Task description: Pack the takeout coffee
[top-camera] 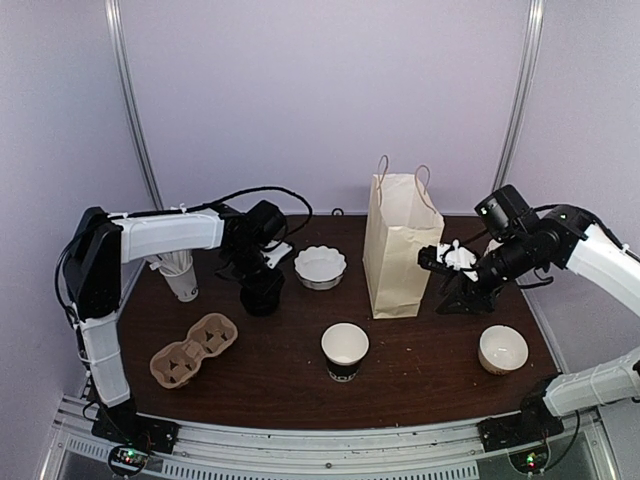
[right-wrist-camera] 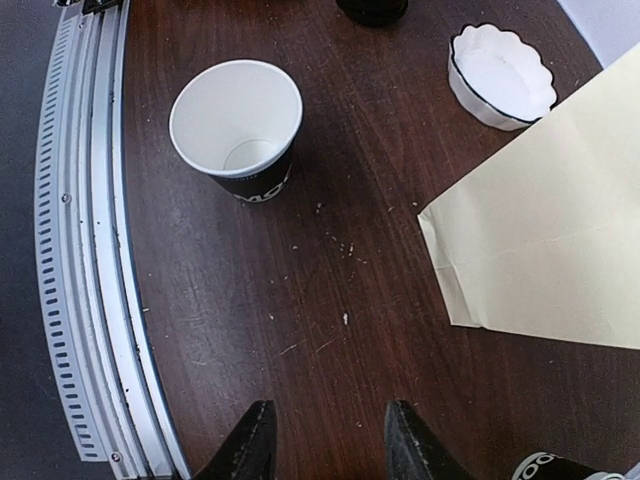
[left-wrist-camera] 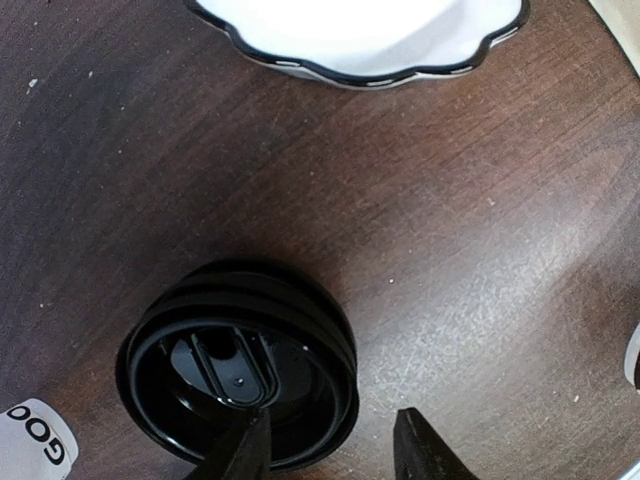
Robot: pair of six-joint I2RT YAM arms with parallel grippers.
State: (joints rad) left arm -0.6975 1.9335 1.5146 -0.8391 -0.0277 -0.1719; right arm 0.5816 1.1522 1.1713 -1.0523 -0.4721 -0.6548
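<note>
Left pincer (left-wrist-camera: pixel 330 432) straddles lid stack (left-wrist-camera: pixel 200 310) rim; cup (top-camera: pixel 344 348) upright.

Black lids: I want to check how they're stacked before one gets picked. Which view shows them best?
Left wrist: the black lids sit close below the camera, nested rims and sip flap clear. Top external shows only a small dark stack beside the scalloped bowl; right wrist catches just their edge at the top of the frame.

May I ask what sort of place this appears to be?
Likely a robot lab cell staged as a takeout counter: a dark wooden table holding a cream paper bag, a brown cardboard cup carrier and an open white-and-black paper cup.
</note>
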